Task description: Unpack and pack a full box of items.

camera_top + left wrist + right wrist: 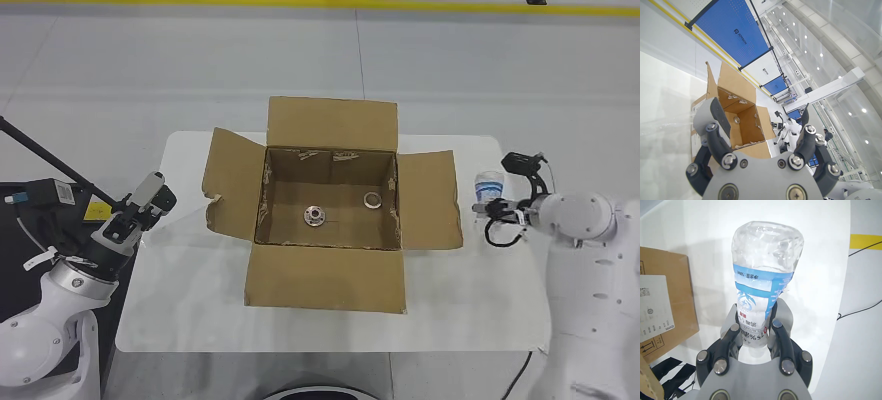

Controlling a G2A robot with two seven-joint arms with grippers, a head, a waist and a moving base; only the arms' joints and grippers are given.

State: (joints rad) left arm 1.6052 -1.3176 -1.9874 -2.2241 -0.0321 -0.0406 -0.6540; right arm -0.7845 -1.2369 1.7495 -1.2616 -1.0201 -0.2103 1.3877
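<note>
Left gripper (761, 106): fingers spread wide, nothing between them; the open cardboard box (325, 280) lies ahead of the fingertips. On its floor rest two metal rings (313, 215) (374, 199). Right gripper (756, 313): fingers clamped on the narrow upper part of a clear bottle (766, 275), whose base points away from them towards the table (180, 300); a box flap (668, 291) sits just beside the fingers.

Risk, as judged: the soft bottle wall may buckle and slip, or the base may catch that flap.

Markings: blue-banded printed label on the bottle; white shipping label and arrows on the box's side wall
</note>
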